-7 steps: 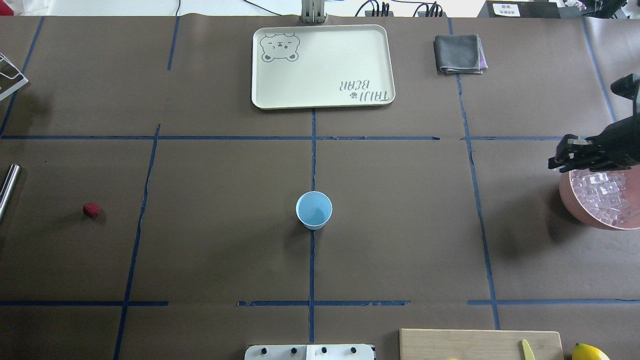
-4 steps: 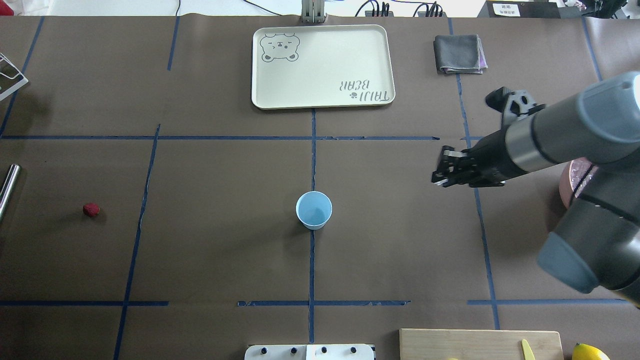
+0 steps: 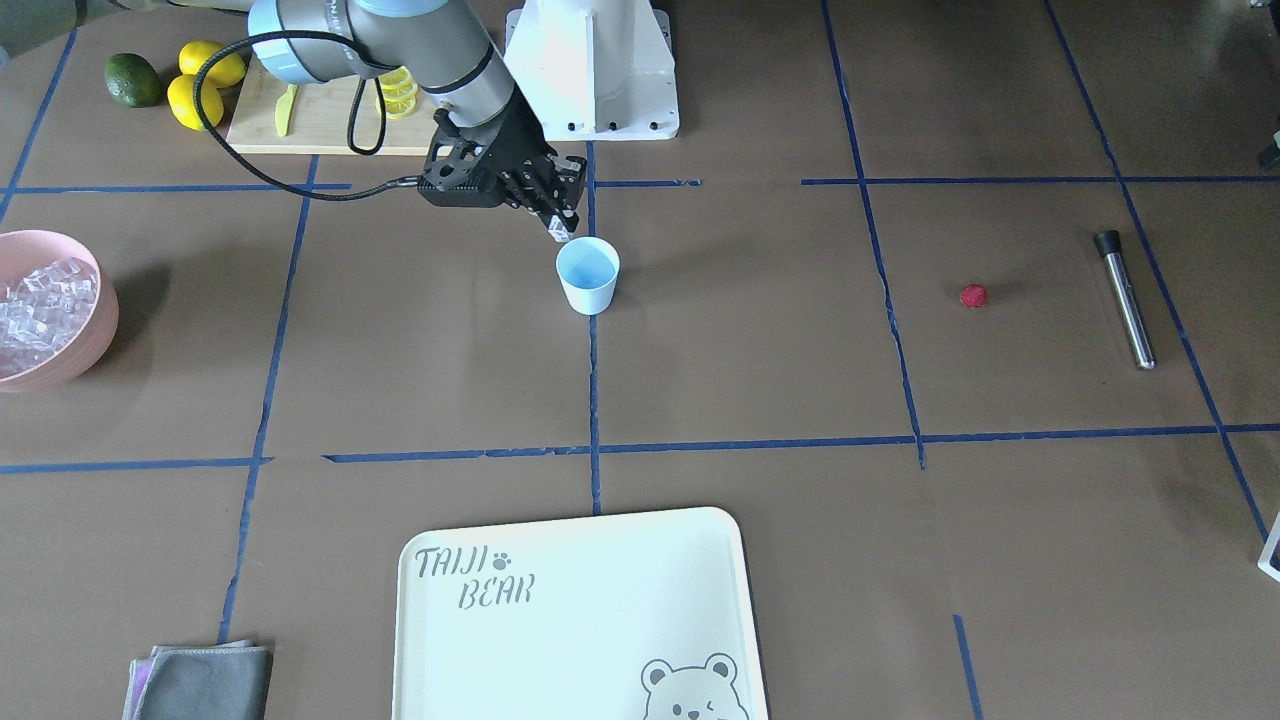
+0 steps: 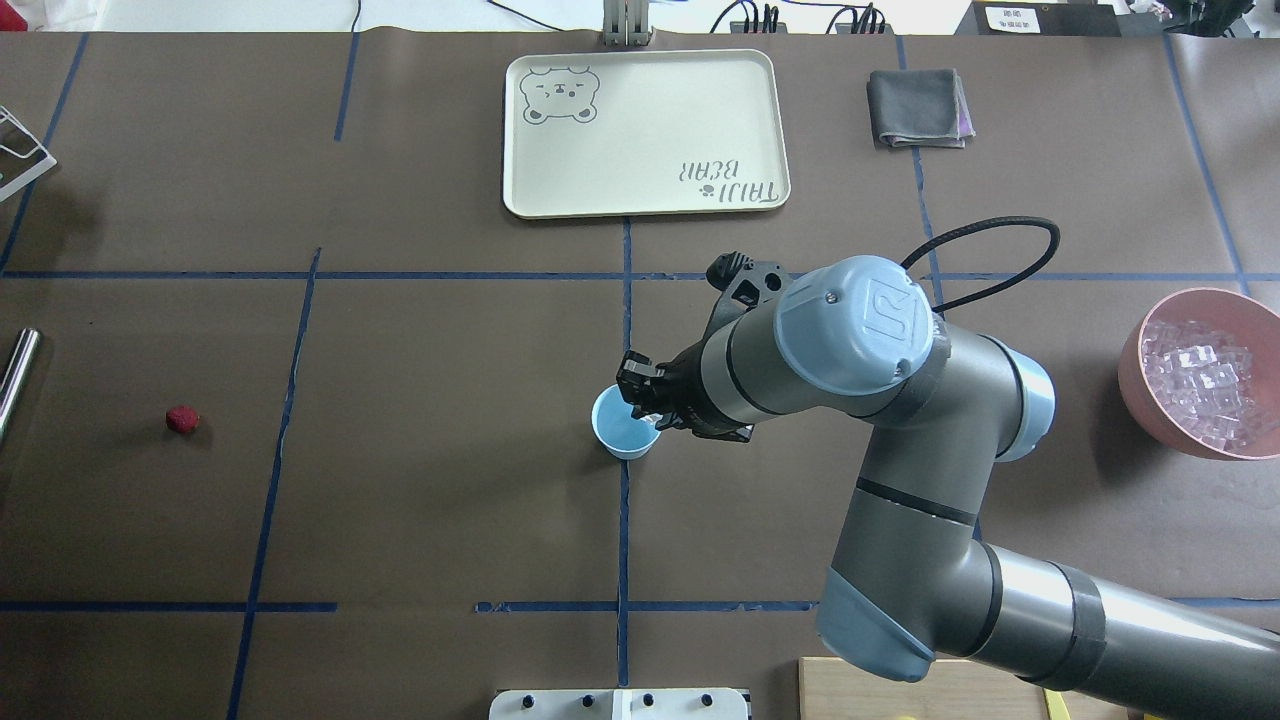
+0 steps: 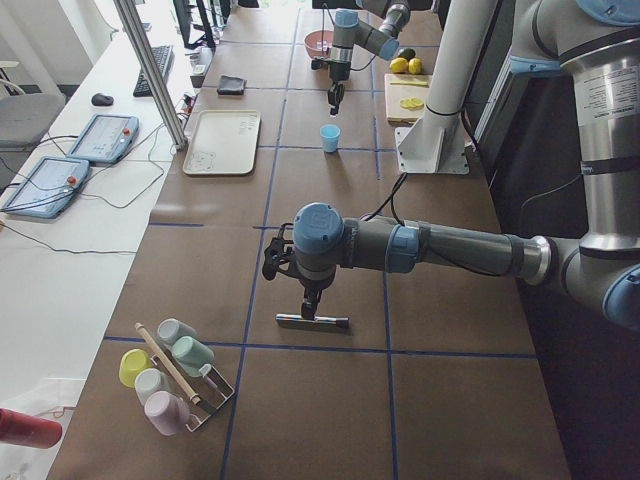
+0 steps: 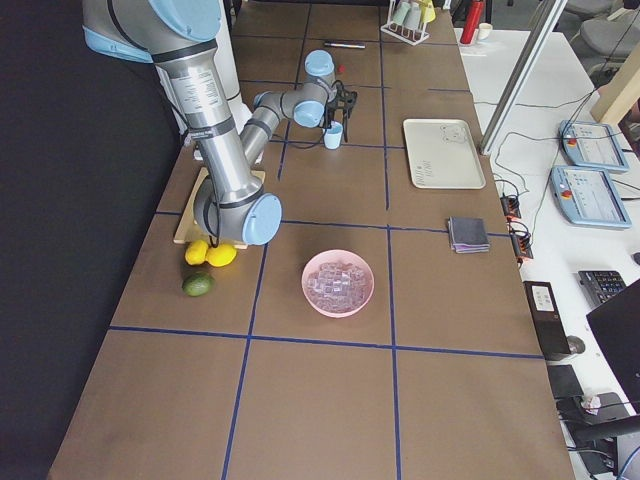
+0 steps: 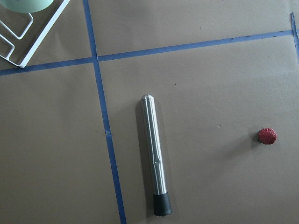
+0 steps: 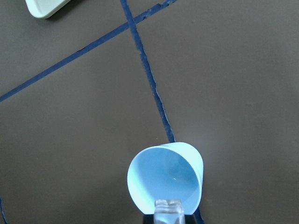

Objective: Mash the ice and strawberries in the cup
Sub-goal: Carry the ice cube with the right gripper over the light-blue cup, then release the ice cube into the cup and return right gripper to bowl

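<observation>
**Cup** (image 4: 622, 436): light-blue tumbler, upright on the blue tape line at the table's centre. The right wrist view shows nothing lying inside it.

**Ice cube** (image 8: 168, 209): one clear cube, held just above the cup's rim, on the side towards the right arm.

**Right gripper** (image 3: 560, 222): jaws closed on the ice cube, which sits between the fingertips. The arm reaches in from the robot's right with the elbow bent and the wrist angled down towards the cup. The blue cap on the joint carries a "UR" mark.

**Strawberry** (image 4: 182, 419): one red berry on the bare table, well apart from the cup on the robot's left.

**Muddler** (image 7: 155, 156): steel rod with a black tip, lying flat near the strawberry.

**Left gripper** (image 5: 310, 298): hangs over the muddler with the arm stretched out low along the table. Whether its jaws are apart or together cannot be told.

**Pink bowl** (image 4: 1134, 352): at the robot's far right, filled with ice (image 4: 1205, 380).

**Tray** (image 3: 600, 620): cream, printed "TAIJI BEAR" with a paw mark and a bear drawing.

**Grey cloth** (image 4: 918, 108): folded, beside the tray.
</observation>
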Motion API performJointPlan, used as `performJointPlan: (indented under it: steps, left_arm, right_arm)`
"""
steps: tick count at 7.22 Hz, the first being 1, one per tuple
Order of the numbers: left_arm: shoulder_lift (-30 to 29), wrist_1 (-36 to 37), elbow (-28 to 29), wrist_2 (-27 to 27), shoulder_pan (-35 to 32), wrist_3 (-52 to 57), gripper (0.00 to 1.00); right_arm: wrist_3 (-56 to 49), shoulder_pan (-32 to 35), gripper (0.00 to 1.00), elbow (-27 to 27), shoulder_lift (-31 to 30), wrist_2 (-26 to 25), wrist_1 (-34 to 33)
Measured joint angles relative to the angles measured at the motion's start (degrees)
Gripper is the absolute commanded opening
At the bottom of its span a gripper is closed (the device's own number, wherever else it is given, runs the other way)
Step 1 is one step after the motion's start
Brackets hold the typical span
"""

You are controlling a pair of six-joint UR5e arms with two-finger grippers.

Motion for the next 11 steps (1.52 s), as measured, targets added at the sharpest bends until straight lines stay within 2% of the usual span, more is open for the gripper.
performJointPlan:
  steps: [1,2,3,7,9,11]
  left_arm:
    - [0.0,0.0,0.0,-0.1,0.0,0.0,1.00]
    - [0.1,0.0,0.0,-0.2,0.0,0.0,1.00]
    - [0.1,0.0,-0.1,-0.2,0.0,0.0,1.00]
    - [0.2,-0.1,-0.2,-0.2,0.0,0.0,1.00]
    - [0.2,-0.1,-0.2,-0.2,0.0,0.0,1.00]
    - [0.2,0.0,-0.2,-0.2,0.0,0.0,1.00]
  right_arm:
    - [0.4,-0.3,0.03,-0.7,0.7,-0.3,-0.1]
    - [0.5,-0.4,0.48,-1.1,1.0,-0.4,-0.1]
    - [0.4,-0.4,0.86,-1.5,1.1,-0.4,-0.2]
    - [0.2,-0.4,0.87,-3.0,1.6,-0.4,-0.3]
    - [-0.1,1.5,0.88,-1.0,0.3,1.0,-0.6]
    - [-2.6,9.1,0.88,5.2,-8.0,9.1,-0.8]
